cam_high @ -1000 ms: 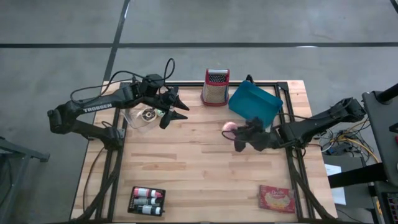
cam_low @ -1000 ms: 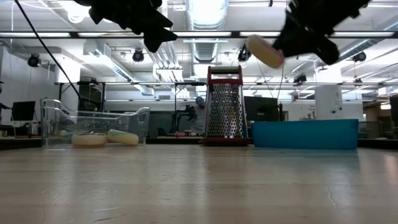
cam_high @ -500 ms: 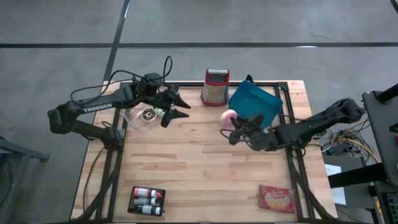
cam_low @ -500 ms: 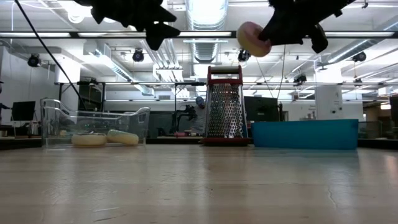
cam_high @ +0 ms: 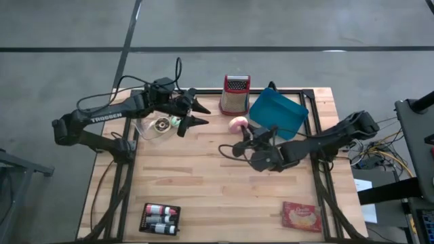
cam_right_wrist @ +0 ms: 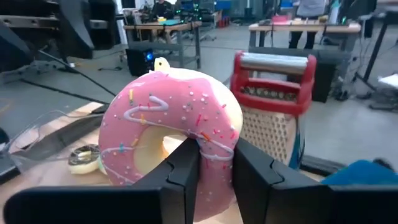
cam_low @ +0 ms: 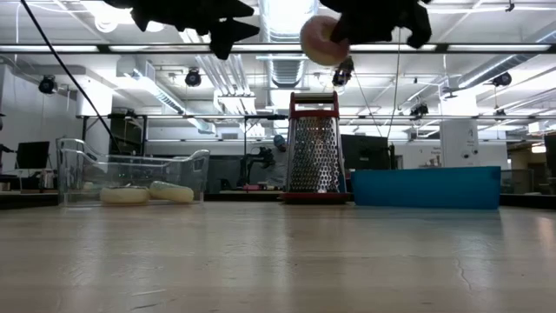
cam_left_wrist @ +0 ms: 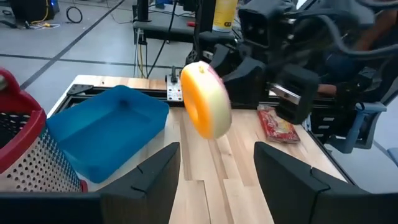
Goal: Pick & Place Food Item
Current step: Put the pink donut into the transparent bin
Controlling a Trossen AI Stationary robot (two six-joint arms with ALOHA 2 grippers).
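— Wooden slats make up the table (cam_high: 203, 183), and from above I count things from the left: one clear container (cam_high: 150, 129), one black tray of small bottles (cam_high: 160, 218) at the near edge, one box grater (cam_high: 234, 93), one blue bin (cam_high: 278, 114), one red snack packet (cam_high: 302, 216) at the near right corner.

— What does the level view add?

— It looks through the clear container's wall and shows two pale doughnuts (cam_low: 148, 192) lying inside; from above only one ring (cam_high: 161, 124) reads clearly. It also shows the pink doughnut (cam_low: 321, 39) held well up in the air, clear of the wood.

— Where is that doughnut?

— Over the middle of the table, in front of the grater and left of the bin, near the left arm's fingers. The right gripper (cam_high: 239, 140) has its fingers clamped through the ring. Its own wrist camera shows pink icing with sprinkles (cam_right_wrist: 171, 140) and two dark fingers (cam_right_wrist: 186, 171) pinching the lower edge; the left wrist camera sees the doughnut's orange underside (cam_left_wrist: 205, 107) edge-on.

— And the left gripper?

— The left gripper (cam_high: 196, 108) hangs over the far left part of the table, just beside the container, fingers apart and holding nothing. The doughnut shows in the gap between its fingers (cam_left_wrist: 149, 177).

— Anything in the way?

— The grater stands just behind the doughnut, the bin to its right. Cables loop over the far left edge.
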